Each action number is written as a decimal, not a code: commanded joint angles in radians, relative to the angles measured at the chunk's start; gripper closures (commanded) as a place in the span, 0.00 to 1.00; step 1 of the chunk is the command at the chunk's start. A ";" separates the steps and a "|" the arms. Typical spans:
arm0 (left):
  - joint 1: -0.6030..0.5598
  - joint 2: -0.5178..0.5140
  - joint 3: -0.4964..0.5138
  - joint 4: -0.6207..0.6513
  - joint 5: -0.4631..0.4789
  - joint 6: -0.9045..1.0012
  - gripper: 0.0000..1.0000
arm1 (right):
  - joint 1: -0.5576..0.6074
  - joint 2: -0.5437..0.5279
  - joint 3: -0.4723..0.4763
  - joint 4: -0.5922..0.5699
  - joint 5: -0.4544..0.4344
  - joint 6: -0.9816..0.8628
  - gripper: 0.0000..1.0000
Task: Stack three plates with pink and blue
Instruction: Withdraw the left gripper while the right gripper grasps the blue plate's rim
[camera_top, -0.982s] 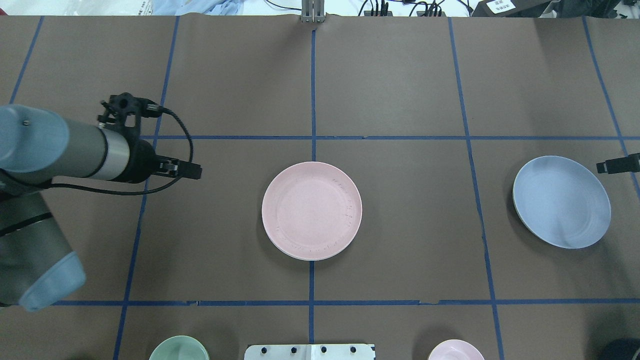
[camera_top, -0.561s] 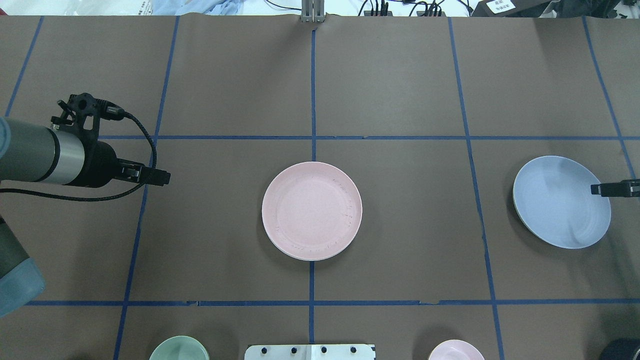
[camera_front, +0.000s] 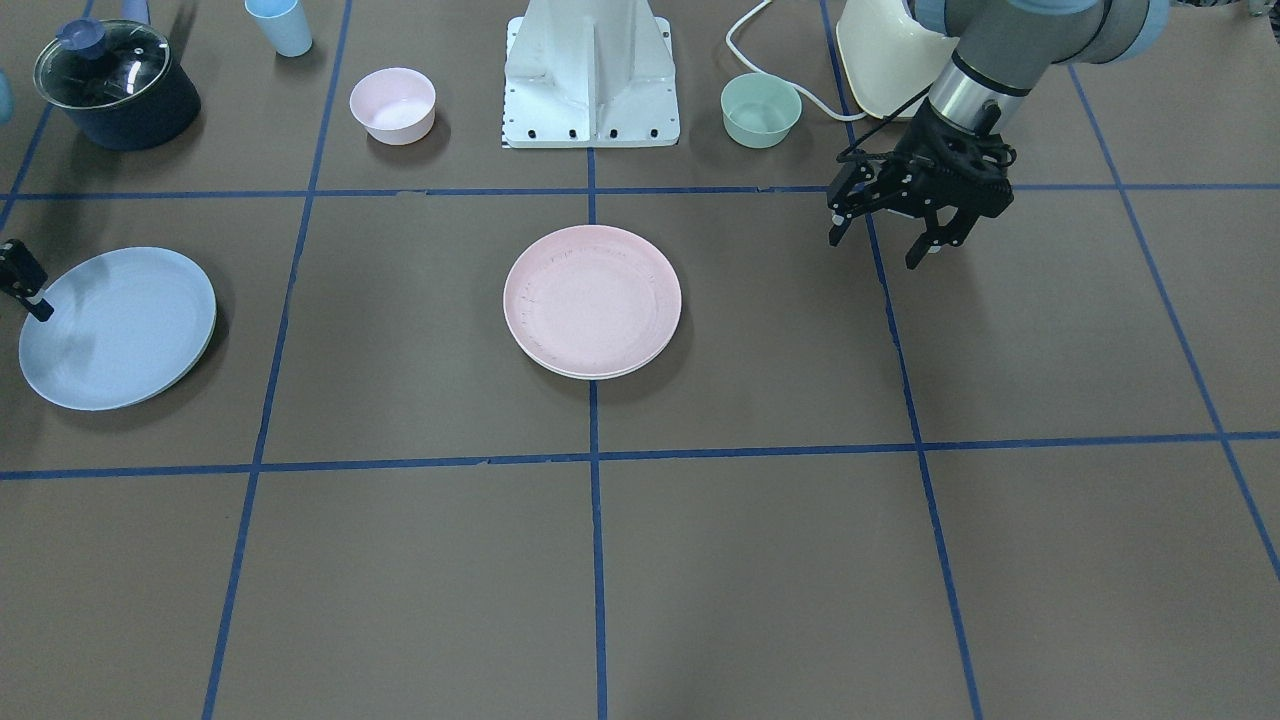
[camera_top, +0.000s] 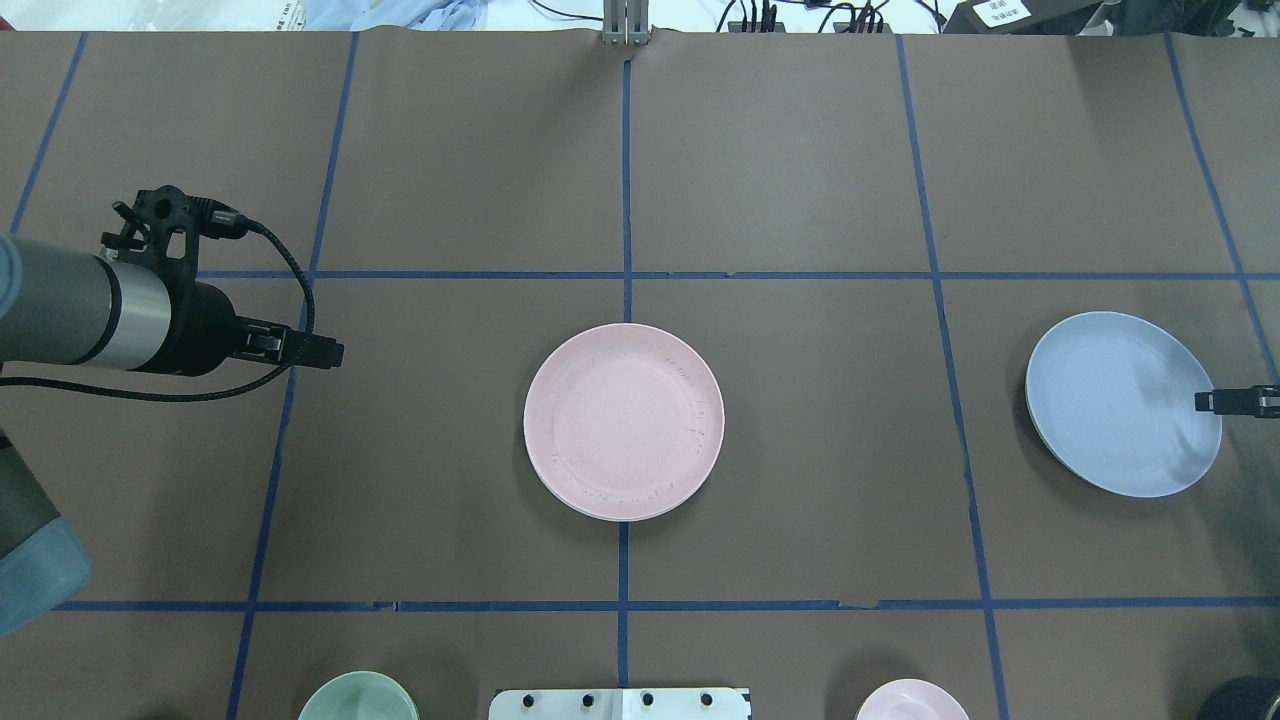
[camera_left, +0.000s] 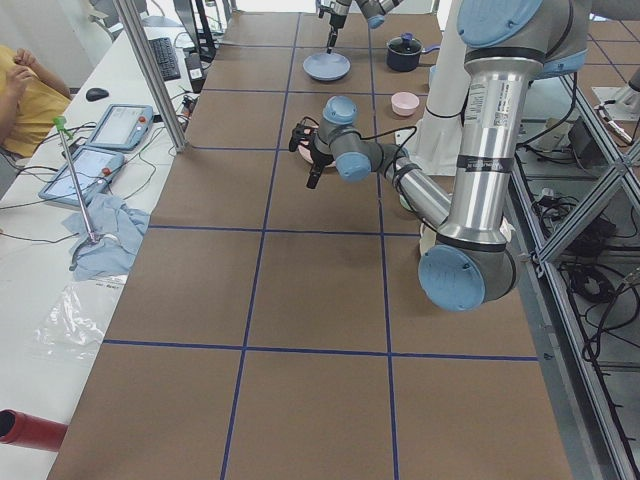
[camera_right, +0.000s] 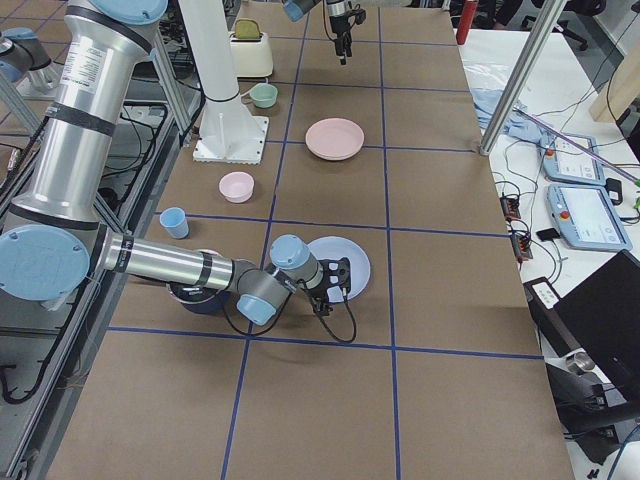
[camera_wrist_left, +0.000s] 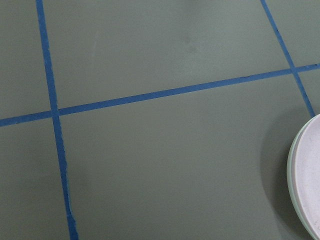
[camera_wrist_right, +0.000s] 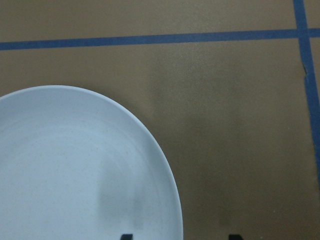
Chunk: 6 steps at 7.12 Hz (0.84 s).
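Note:
The pale pink plate (camera_top: 623, 420) lies at the table's middle, also in the front view (camera_front: 592, 300); a cream rim (camera_front: 600, 375) shows just under it, as of a plate beneath. The light blue plate (camera_top: 1120, 403) lies alone at the right, but at the left in the front view (camera_front: 117, 328). My right gripper (camera_top: 1235, 401) is open at the blue plate's outer rim; in the right wrist view (camera_wrist_right: 180, 236) the rim lies between its two fingertips. My left gripper (camera_front: 880, 240) is open and empty, hovering well left of the pink plate, also in the overhead view (camera_top: 320, 352).
Near the robot base (camera_front: 592, 70) stand a small pink bowl (camera_front: 392, 104) and a green bowl (camera_front: 760, 110). A dark pot with a glass lid (camera_front: 115, 85), a blue cup (camera_front: 280, 25) and a cream appliance (camera_front: 885, 50) stand along that edge.
My right gripper moved along the blue plate's right rim toward the robot's side. My left arm drew back to the left, away from the pink plate, then stopped.

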 joint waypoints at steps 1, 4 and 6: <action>0.000 -0.001 0.002 0.000 0.000 -0.001 0.00 | -0.021 0.005 -0.016 0.000 -0.018 0.003 0.51; 0.000 -0.003 0.003 0.000 0.000 -0.001 0.00 | -0.024 0.023 -0.016 0.000 -0.017 0.020 1.00; -0.004 0.000 -0.001 0.000 -0.004 0.011 0.00 | -0.018 0.057 0.019 0.000 0.007 0.019 1.00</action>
